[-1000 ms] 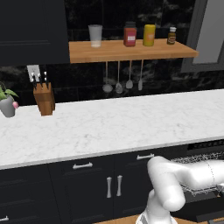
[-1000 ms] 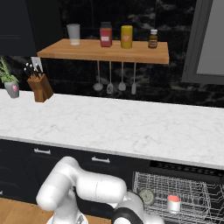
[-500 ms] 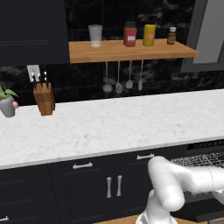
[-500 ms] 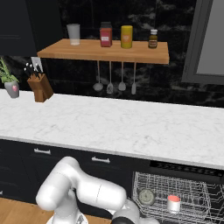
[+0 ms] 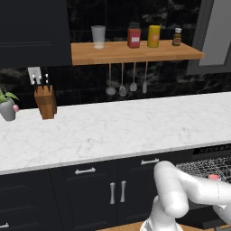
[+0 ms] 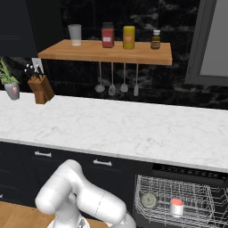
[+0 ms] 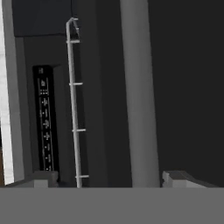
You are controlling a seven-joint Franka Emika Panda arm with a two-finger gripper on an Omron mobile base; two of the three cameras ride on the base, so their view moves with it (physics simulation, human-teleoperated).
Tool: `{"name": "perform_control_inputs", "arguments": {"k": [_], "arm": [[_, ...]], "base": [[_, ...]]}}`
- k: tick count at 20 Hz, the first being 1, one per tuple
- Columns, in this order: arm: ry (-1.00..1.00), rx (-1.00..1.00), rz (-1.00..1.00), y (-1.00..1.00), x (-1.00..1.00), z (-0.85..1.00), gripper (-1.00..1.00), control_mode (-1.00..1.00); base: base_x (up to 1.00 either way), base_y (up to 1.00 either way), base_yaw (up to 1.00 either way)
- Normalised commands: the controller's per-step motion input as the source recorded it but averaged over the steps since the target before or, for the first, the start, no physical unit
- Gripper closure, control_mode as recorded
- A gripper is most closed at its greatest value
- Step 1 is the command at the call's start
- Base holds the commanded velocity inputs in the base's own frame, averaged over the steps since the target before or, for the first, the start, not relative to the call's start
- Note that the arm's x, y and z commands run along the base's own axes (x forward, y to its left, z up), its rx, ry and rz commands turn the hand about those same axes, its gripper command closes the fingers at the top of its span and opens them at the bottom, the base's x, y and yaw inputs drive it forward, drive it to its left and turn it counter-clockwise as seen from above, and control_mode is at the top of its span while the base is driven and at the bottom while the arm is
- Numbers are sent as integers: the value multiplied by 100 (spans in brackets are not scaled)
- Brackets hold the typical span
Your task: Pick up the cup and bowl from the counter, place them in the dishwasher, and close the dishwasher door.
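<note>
The white marble counter (image 5: 113,131) runs across both base views. Under its right end the dishwasher (image 6: 187,171) stands open with its grey wire rack (image 6: 198,196) pulled out. The small white cup (image 6: 177,207) with a red top stands upright in the rack, and its red rim (image 5: 214,177) shows behind my arm. A round grey bowl (image 6: 149,200) sits in the rack left of the cup. My gripper (image 7: 109,180) is open with nothing between its fingers. It faces the rack's edge wire (image 7: 72,100) and a black panel with a pale band (image 7: 138,87); I cannot tell whether that panel is the dishwasher door.
A knife block (image 5: 46,101) and a potted plant (image 5: 8,108) stand at the counter's left end. The wooden shelf (image 5: 135,52) above carries a tumbler, jars and a bottle, with utensils (image 5: 122,81) hanging below it. Dark cabinets with silver handles (image 5: 85,170) line the front.
My forearm has sunk a little lower at the bottom of the right base view. Cup, bowl and rack have stayed where they were.
</note>
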Motion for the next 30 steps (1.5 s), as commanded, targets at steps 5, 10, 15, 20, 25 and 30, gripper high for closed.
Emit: {"name": "perform_control_inputs", "arguments": {"k": [5, 10, 15, 20, 25, 30], "arm": [[0, 0, 1, -9, 11, -23, -100, -100], [-2, 0, 1, 1, 54, -8, -100, -100], [-10, 0, 4, 0, 77, 0, -100, -100], [-13, 0, 2, 6, 81, 13, -100, -100], [-16, 0, 0, 9, 100, 32, -100, -100], [-10, 0, 0, 8, 100, 18, -100, -100]], "base": [[0, 0, 0], [0, 0, 0], [0, 0, 0], [0, 0, 0], [0, 0, 0], [0, 0, 0]]}}
